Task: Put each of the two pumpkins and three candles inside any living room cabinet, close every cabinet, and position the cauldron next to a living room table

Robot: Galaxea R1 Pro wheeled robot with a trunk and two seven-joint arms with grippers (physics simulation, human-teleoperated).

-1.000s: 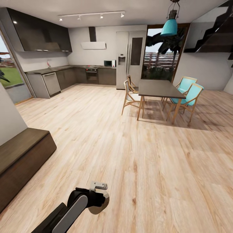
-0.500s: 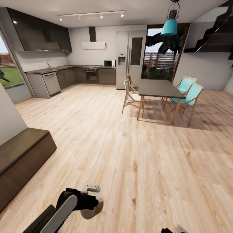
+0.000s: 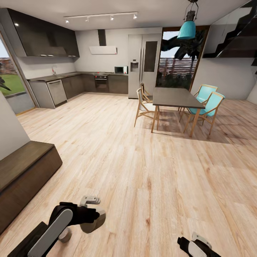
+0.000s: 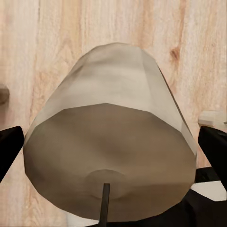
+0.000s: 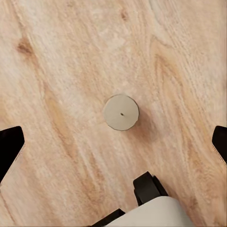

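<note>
Colours: pale wood grain all over, dark units, teal accents.
Candle (image 4: pixel 111 156) between the left gripper (image 3: pixel 93 217) fingers: cream-tan sides, darker olive-tan end, black wick. Second candle (image 5: pixel 121 112) beneath the right gripper (image 5: pixel 113 142): pale beige top, dark wick dot. Floor (image 3: pixel 142 171) light oak with brown knots. Cabinet (image 3: pixel 25 178) dark brown. Two chairs teal, two wooden, lamp (image 3: pixel 186 30) teal.

Count so far is three candles: one candle (image 4: pixel 111 142) up close in the left wrist view, a second candle (image 5: pixel 121 112) on the floorboards in the right wrist view, and a third candle (image 3: pixel 65 234) on the floor in the head view. There's one dining table (image 3: pixel 176 97) with four chairs, two teal chairs (image 3: pixel 214 101) and two wooden chairs (image 3: pixel 144 107). Also one teal pendant lamp (image 3: pixel 186 29), one fridge (image 3: pixel 142 64), one microwave (image 3: pixel 119 70) and four ceiling spotlights (image 3: pixel 111 18).
</note>
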